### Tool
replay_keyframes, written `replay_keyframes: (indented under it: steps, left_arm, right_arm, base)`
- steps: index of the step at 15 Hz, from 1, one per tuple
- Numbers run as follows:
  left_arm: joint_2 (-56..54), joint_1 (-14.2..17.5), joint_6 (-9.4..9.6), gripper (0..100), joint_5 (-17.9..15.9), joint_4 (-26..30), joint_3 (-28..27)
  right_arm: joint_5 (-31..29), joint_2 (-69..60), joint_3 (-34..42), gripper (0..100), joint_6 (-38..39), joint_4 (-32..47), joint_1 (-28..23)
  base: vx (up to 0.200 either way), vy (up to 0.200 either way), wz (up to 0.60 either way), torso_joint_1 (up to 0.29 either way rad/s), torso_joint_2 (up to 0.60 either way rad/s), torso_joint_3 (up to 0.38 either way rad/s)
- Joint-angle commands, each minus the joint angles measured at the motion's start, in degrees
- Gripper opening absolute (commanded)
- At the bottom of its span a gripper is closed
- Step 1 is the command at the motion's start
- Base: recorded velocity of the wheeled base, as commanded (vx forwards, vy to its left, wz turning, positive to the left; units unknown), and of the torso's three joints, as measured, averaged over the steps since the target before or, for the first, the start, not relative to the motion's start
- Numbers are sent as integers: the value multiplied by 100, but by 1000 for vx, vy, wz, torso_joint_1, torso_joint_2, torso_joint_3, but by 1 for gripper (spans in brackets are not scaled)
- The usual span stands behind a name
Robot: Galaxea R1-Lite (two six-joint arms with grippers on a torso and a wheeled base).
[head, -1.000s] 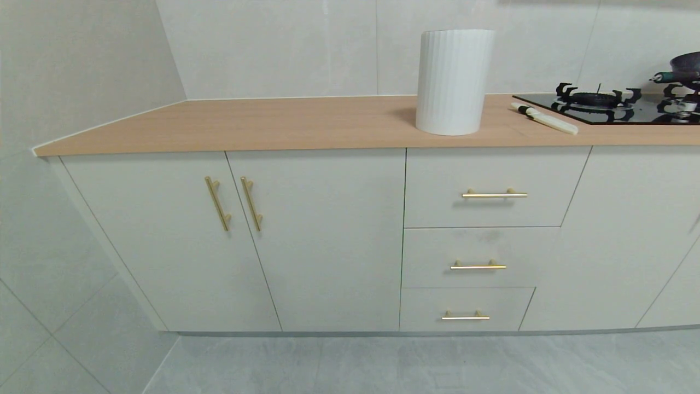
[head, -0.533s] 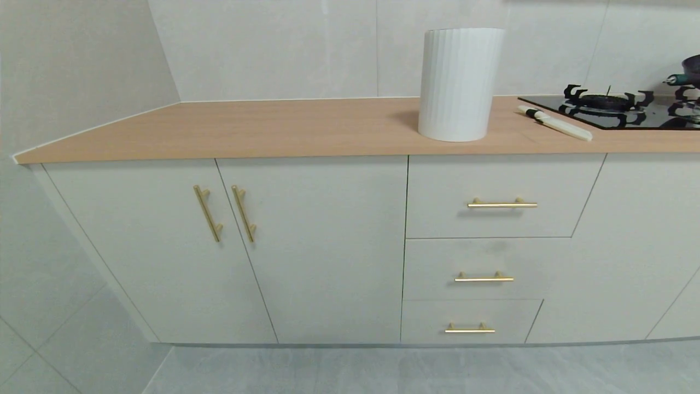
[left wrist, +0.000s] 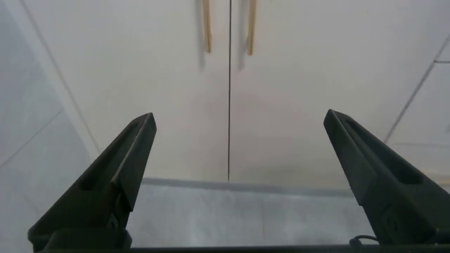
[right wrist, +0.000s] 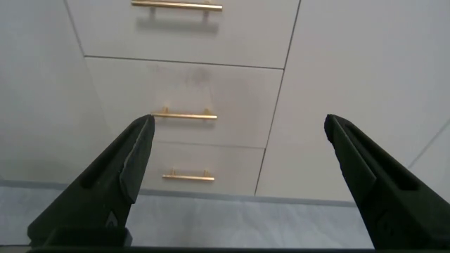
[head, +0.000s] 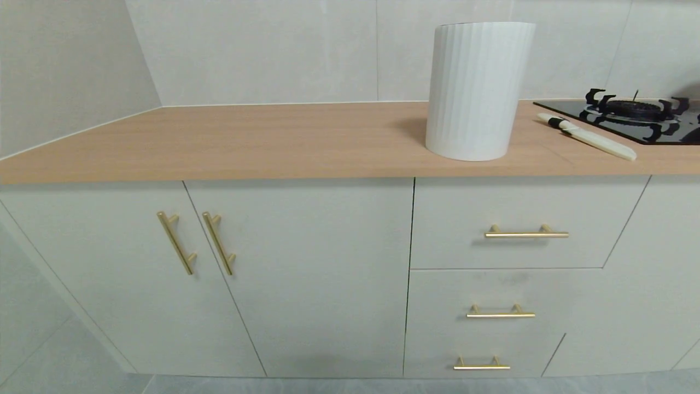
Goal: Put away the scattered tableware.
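Note:
A tall white ribbed holder (head: 472, 90) stands on the wooden countertop (head: 246, 139). To its right a cream-bladed knife (head: 588, 137) lies flat on the counter, close to the stove. My left gripper (left wrist: 235, 130) hangs low and open before the double cabinet doors (left wrist: 229, 91), nothing between its fingers. My right gripper (right wrist: 235, 133) is open too, low in front of the stack of drawers (right wrist: 184, 98), and holds nothing.
A black gas hob (head: 634, 112) sits at the counter's far right. Below the counter are two doors with gold handles (head: 197, 243) and three drawers with gold bar handles (head: 526, 233). A tiled wall closes the left side; grey floor lies below.
The whole head view has shifted: the camera has come closer to the counter, so holder, knife and cabinet fronts look larger and lower. The things themselves have not moved.

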Motion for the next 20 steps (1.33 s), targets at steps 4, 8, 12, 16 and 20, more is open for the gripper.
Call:
replay_keyframes:
  steps: [4, 8, 12, 16, 20]
  left_arm:
    - [2, 1, -1, 100, 2, -4, 0]
    - [2, 1, -1, 100, 2, -4, 0]
    - [2, 1, -1, 100, 2, -4, 0]
    - [2, 1, 16, 100, 2, -4, 0]
    - [2, 1, 34, 100, 2, -4, 0]
  right_arm:
    - [8, 13, 0, 100, -2, -2, 4]
    - [8, 13, 0, 100, -2, -2, 4]
    - [8, 22, 0, 100, -2, -2, 4]
    - [8, 13, 0, 100, -2, -2, 4]
    - [52, 22, 0, 100, -19, -2, 4]
  base:
    - [200, 0, 0, 5, 2, 1]
    - [100, 0, 0, 2, 0, 2]
    - [0, 0, 0, 0, 0, 0]
    - [0, 0, 0, 0, 0, 0]
    - [0, -200, 0, -1, 0, 2]
